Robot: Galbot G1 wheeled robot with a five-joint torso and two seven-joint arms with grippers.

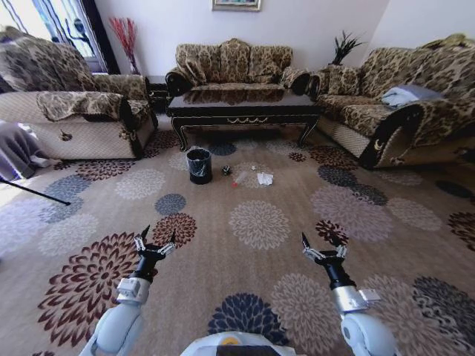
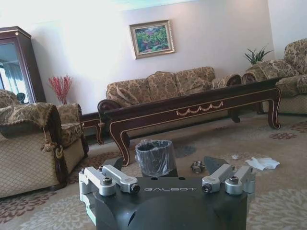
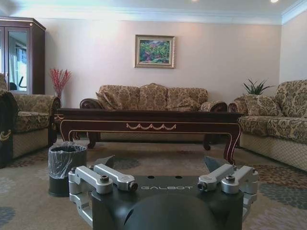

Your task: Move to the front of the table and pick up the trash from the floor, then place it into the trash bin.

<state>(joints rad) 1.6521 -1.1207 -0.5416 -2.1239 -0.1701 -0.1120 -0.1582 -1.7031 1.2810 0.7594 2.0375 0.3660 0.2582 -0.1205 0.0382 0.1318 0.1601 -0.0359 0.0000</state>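
Note:
The dark glossy table (image 1: 241, 111) with gold trim stands far ahead between the sofas. On the patterned floor (image 1: 297, 222) in front of it stands the small black trash bin (image 1: 199, 165). To the bin's right lies the trash: a dark crumpled ball (image 1: 226, 170) and crumpled white paper (image 1: 265, 179). My left gripper (image 1: 154, 239) and right gripper (image 1: 324, 246) hover open and empty over the carpet, well short of the litter. The left wrist view shows the bin (image 2: 154, 157), the ball (image 2: 197, 166) and the paper (image 2: 261, 163) beyond the open left gripper (image 2: 160, 163). The right wrist view has the bin (image 3: 64, 167) and table (image 3: 148, 125).
Patterned sofas ring the table: one on the left (image 1: 74, 104), one behind (image 1: 234, 63), one on the right (image 1: 401, 96). A thin dark rod (image 1: 33, 191) lies on the carpet at far left. Open carpet stretches between me and the bin.

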